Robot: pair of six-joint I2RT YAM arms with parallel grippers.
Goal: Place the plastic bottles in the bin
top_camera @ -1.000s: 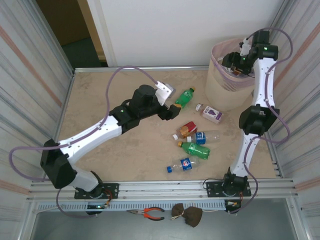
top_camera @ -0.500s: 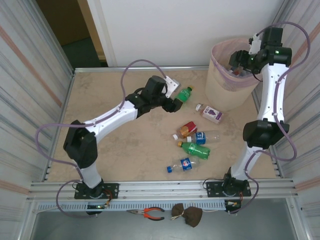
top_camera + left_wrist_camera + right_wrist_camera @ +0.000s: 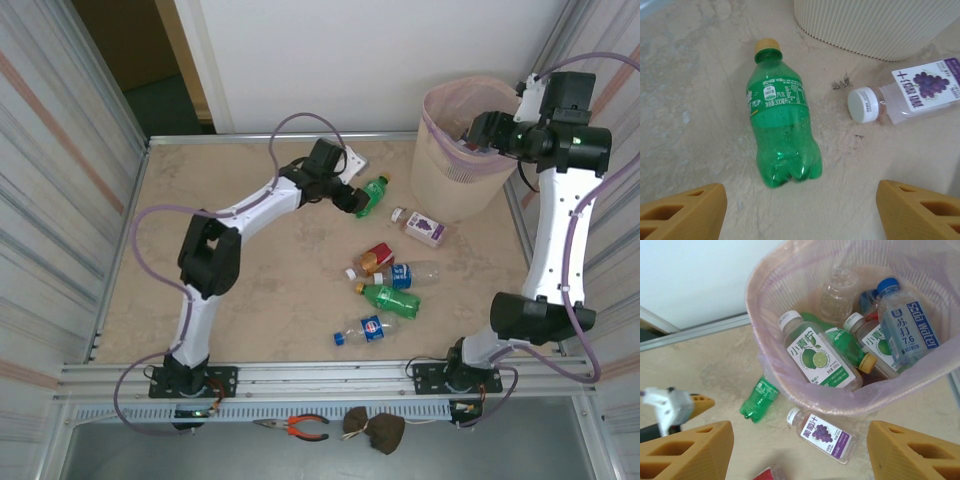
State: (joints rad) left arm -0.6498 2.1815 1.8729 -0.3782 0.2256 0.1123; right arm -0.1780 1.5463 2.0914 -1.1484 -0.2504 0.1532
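Right end effector (image 3: 800, 432) above "Soda water" bottle (image 3: 906, 327).

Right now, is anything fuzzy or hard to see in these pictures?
Left wrist view: the green bottle is sharp, its label readable. Right wrist view: the white block at the left edge is smeared, while the bottles in the bin look crisp.

The blue-capped bottle (image 3: 905, 325) at three o'clock in the bin (image 3: 760, 315) reads "Soda water" and "7.6". The lime bottle (image 3: 819, 357) at eight o'clock says "小青柠". The green bottle (image 3: 782, 135) shows "300" among small Chinese print.
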